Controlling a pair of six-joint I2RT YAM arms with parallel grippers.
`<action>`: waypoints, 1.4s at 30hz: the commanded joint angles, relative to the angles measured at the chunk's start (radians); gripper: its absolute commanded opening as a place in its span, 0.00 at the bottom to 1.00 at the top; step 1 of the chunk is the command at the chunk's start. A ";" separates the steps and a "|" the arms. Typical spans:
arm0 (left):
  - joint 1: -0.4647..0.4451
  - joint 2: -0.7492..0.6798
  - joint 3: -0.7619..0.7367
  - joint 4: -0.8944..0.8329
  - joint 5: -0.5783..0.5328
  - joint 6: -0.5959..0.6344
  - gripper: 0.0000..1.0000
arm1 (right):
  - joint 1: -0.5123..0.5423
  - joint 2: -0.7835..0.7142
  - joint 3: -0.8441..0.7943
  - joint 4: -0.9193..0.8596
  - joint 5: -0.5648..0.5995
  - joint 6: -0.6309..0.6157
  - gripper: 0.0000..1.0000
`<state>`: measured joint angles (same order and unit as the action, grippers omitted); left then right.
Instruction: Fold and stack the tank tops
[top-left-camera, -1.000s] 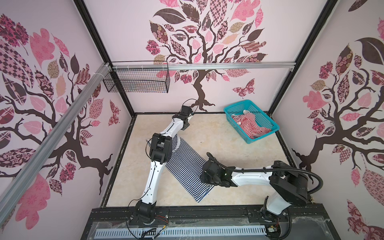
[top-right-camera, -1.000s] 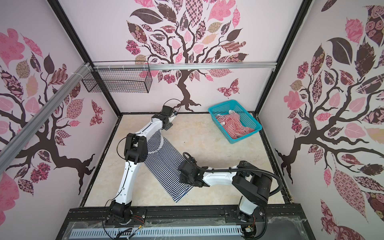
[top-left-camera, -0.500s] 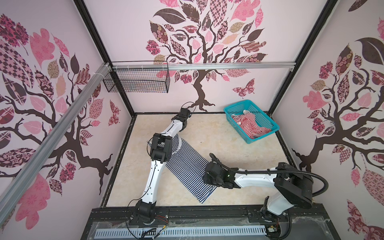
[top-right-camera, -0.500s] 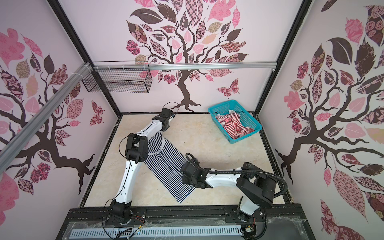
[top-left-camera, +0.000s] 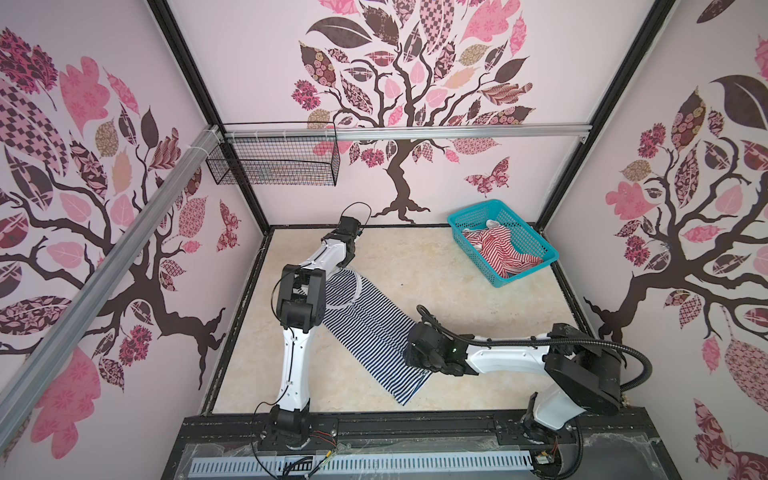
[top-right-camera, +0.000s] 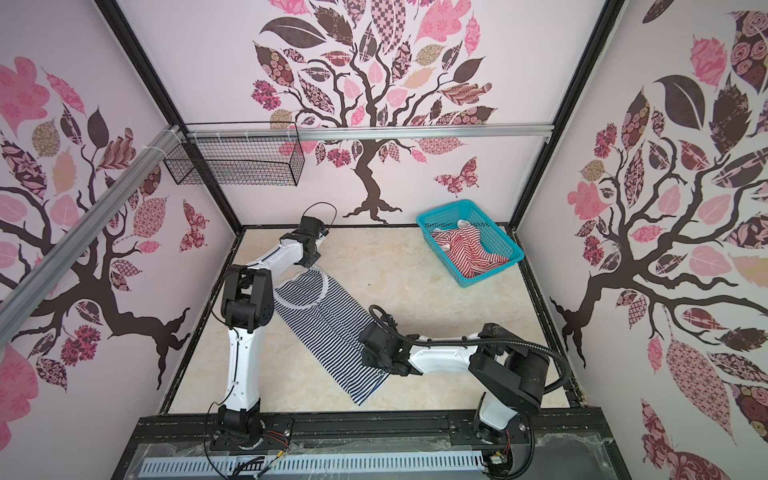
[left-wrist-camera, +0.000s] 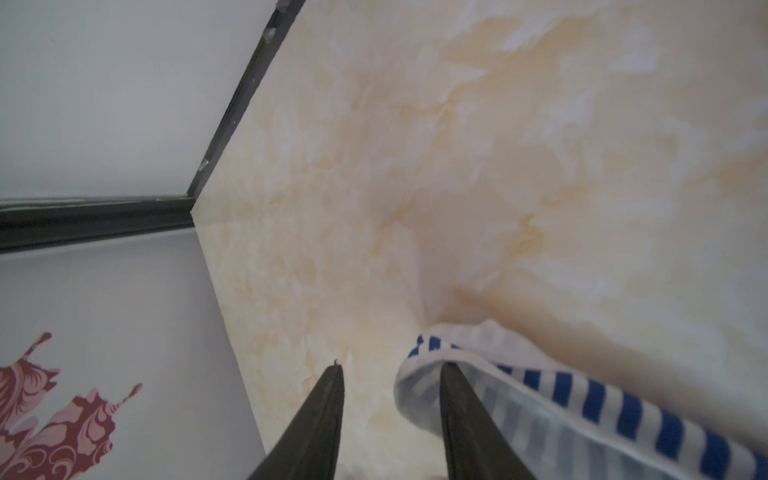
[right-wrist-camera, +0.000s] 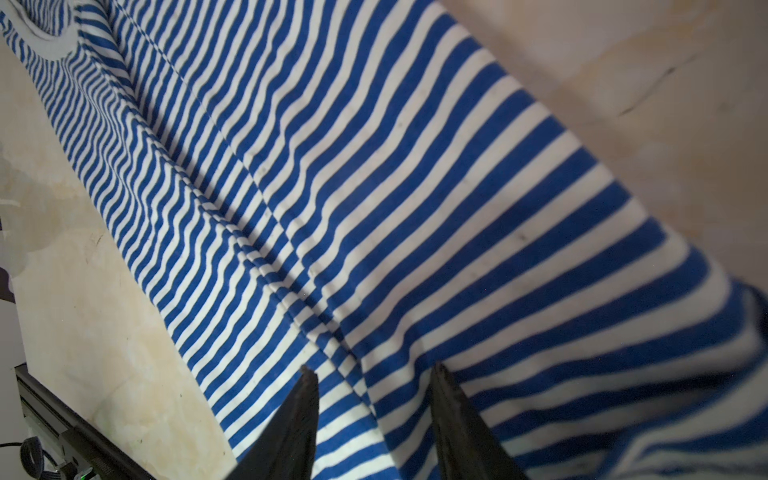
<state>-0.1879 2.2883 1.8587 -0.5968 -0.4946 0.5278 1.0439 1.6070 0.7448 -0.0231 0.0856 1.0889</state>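
As right pincer (right-wrist-camera: 374, 370) gapes, navy top (right-wrist-camera: 374, 187) beneath

Top views: the whole table (top-left-camera: 436, 266) is being viewed from high above the front edge, facing down and inward; nearly the same scene is being shared.
Left wrist view: a table corner is being viewed from close by, along the left gripper (left-wrist-camera: 391, 368).
Right wrist view: the navy-and-white tank top (right-wrist-camera: 374, 187) is being viewed from very near; it is also being shown in both top views.
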 joint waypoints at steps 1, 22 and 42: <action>0.020 -0.079 -0.085 0.084 0.052 -0.042 0.42 | -0.005 0.057 -0.014 -0.099 -0.005 -0.012 0.47; 0.112 0.042 -0.088 0.123 0.038 0.008 0.41 | -0.005 0.001 -0.077 -0.112 0.016 -0.003 0.48; 0.000 -0.260 -0.241 0.024 0.383 -0.151 0.41 | -0.004 -0.020 -0.088 -0.045 -0.057 -0.064 0.50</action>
<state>-0.1360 2.0453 1.6592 -0.5556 -0.2337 0.4217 1.0382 1.5600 0.6731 0.0490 0.0483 1.0313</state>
